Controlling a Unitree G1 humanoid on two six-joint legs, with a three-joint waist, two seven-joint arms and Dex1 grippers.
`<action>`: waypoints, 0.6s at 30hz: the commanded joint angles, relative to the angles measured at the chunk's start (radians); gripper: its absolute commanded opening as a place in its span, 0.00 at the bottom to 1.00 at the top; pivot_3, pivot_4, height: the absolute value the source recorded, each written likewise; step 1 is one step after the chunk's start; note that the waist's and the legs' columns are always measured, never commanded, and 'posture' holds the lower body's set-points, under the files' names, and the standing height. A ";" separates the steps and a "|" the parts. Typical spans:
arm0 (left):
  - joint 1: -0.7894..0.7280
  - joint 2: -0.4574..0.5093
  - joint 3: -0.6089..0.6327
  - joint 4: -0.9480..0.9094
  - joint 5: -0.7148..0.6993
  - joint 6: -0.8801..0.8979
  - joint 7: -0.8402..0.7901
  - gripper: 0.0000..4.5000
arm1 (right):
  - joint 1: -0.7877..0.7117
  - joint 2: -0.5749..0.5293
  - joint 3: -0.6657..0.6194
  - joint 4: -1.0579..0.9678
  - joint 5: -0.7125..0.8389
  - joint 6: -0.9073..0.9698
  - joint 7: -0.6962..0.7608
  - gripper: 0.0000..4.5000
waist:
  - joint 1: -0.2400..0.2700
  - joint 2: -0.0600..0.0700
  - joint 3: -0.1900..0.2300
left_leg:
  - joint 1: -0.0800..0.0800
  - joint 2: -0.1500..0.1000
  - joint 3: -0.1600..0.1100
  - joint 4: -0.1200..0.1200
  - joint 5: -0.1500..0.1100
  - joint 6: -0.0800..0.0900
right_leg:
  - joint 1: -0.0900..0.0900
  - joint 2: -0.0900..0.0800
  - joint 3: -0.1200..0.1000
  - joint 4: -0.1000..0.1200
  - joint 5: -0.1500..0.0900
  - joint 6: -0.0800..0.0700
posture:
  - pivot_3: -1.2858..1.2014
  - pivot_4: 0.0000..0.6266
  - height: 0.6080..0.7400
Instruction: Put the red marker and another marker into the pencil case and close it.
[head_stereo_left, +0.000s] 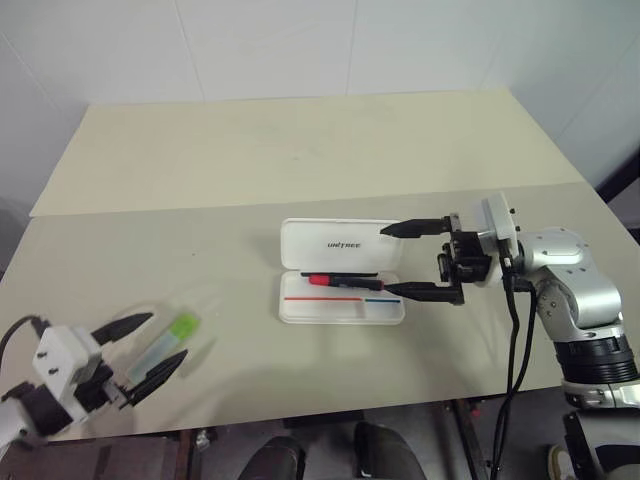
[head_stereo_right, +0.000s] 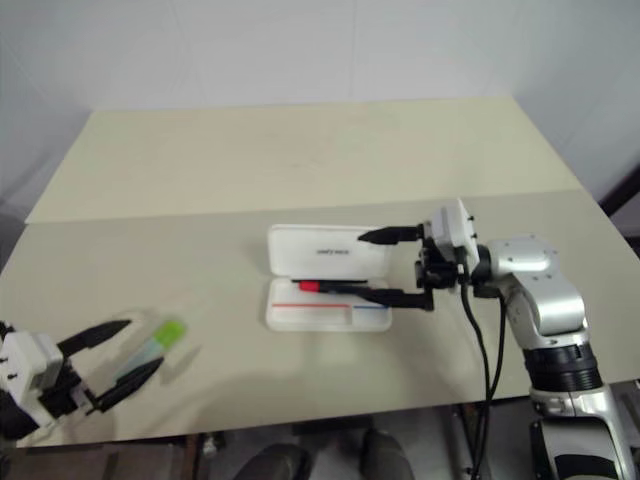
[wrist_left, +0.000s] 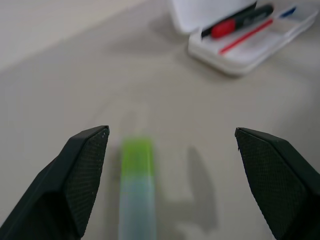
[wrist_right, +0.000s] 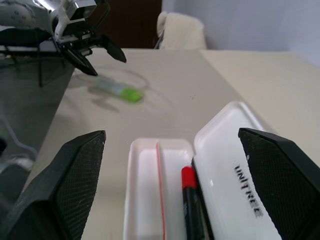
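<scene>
On the pale tabletop (head_stereo_left: 300, 150), well to the left of the pencil case (head_stereo_left: 341, 286), the left gripper (head_stereo_left: 155, 345) hangs released, its black fingers spread on either side of the mint-and-lime marker (head_stereo_left: 172, 337) — the barrel's near end is blurred and cut off in the wrist view, and whether a finger touches it cannot be told. The white case lies open, lid laid back with its black lettering showing. Inside, against the hinge, rests the red marker (head_stereo_left: 340, 280) — its far end hidden behind a finger. The right gripper (head_stereo_left: 407, 259), also released, spans the case's right end, holding nothing.
</scene>
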 joint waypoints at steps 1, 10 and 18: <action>0.014 0.001 0.038 0.053 0.003 -0.050 -0.025 0.95 | -0.020 -0.013 -0.004 0.003 -0.003 -0.035 0.058 0.99 | 0.003 0.000 0.000 | 0.000 0.000 0.000 0.000 0.000 0.000 | 0.000 0.000 0.000 0.000 0.000 0.000 | 0.52 0.24 1.00; -0.106 0.048 -0.019 0.322 0.069 -0.148 -0.067 0.95 | -0.024 -0.033 0.032 0.040 -0.048 -0.160 0.195 0.99 | 0.001 0.000 0.000 | 0.001 0.001 0.003 0.000 0.000 0.000 | 0.000 0.000 -0.001 0.000 0.000 0.000 | 0.52 0.24 1.00; -0.205 0.062 -0.135 0.420 0.083 -0.130 -0.095 0.95 | -0.031 -0.048 0.049 0.067 -0.058 -0.210 0.198 0.99 | -0.009 0.000 0.000 | 0.001 0.001 0.005 0.000 -0.002 0.002 | -0.002 0.000 -0.002 0.001 0.004 -0.001 | 0.52 0.24 1.00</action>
